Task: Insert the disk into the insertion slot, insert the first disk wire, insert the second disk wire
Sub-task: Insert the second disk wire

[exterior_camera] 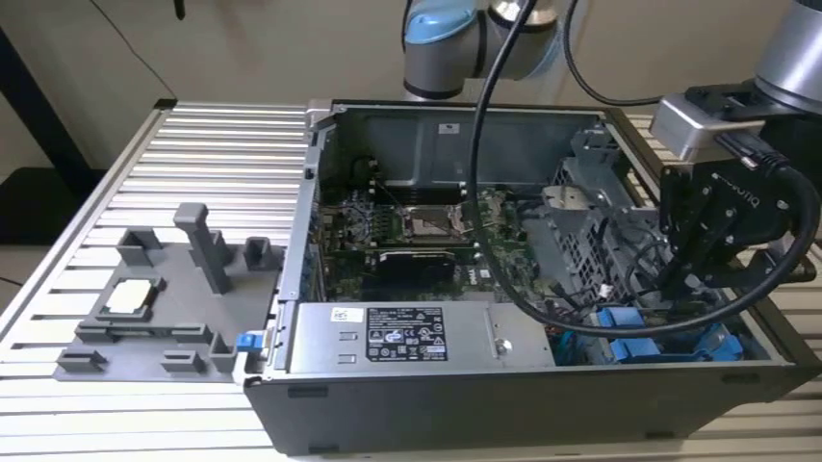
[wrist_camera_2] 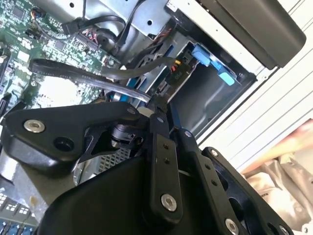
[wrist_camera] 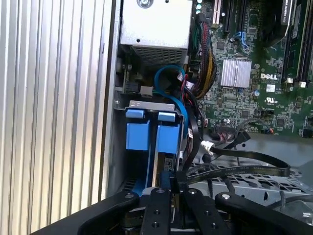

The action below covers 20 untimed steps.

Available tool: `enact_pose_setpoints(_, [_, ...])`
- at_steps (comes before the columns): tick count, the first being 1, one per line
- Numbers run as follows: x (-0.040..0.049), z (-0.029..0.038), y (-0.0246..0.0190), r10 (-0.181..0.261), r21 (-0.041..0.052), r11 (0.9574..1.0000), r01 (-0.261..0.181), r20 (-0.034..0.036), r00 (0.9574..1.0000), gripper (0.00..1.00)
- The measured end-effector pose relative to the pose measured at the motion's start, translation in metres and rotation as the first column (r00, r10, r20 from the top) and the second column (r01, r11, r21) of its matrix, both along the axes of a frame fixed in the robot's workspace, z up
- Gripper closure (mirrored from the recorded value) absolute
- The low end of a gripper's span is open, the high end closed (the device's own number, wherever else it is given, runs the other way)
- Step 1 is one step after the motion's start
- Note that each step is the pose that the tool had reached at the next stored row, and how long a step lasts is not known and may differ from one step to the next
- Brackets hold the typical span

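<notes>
A ribbed aluminium bench (exterior_camera: 192, 144) carried an open computer case (exterior_camera: 514, 404) lying on its side, with a beige wall behind it. On the exterior view's left sat a grey moulded fixture plate (exterior_camera: 167, 298) with upright pegs and blocks. Inside the case lay a green motherboard (exterior_camera: 424, 231), and a grey power supply box (exterior_camera: 398, 339) with a pale label ran along the near wall.

The end effector (exterior_camera: 687, 289), a black linkage of flat metal bars joined by shiny screws, reached down into the corner of the case on the exterior view's right, beside the perforated steel drive cage (exterior_camera: 578, 221). In the first wrist view its fingers (wrist_camera: 164, 183) stood pressed close together, their tips right at the edge of the disk (wrist_camera: 154, 134); whether they actually pinched anything there I could not tell.

The disk sat in the drive bay (wrist_camera: 120, 147) directly ahead of the fingertips, its bright blue plastic frame and squared blue end tabs facing outward under a thin silver metal lip. In the exterior view the blue tabs (exterior_camera: 642, 337) showed just below the end effector, low in the corner of the case.

A flat black ribbon-like cable (wrist_camera: 244, 169) curved past the fingers, and a thin blue wire (wrist_camera: 168, 85) looped above the bay. In the second wrist view another blue tab (wrist_camera_2: 212, 61) showed inside a grey sheet-metal bay.
</notes>
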<state>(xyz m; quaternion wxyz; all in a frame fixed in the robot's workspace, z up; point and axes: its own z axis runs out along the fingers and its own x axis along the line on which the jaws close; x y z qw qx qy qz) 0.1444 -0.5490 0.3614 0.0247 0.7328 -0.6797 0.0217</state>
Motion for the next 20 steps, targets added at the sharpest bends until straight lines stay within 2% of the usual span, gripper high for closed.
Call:
enact_pose_setpoints(14, [0.0008,-0.0018,-0.0111,-0.041,-0.0001,0.9991,0.041,-0.0015,0.9991,0.84])
enact_pose_setpoints(15, [0.0008,-0.0020,-0.0112,-0.043,0.0071,0.9990,0.043,-0.0018,0.9991,0.84])
enact_pose_setpoints(18, [0.0009,-0.0022,-0.0113,-0.046,0.0620,0.9970,0.047,-0.0043,0.9989,0.84])
enact_pose_setpoints(19, [0.0009,-0.0023,-0.0115,-0.047,0.0753,0.9960,0.047,-0.0050,0.9989,0.84])
enact_pose_setpoints(20, [0.0010,-0.0024,-0.0121,-0.047,0.0832,0.9954,0.048,-0.0054,0.9989,0.84])
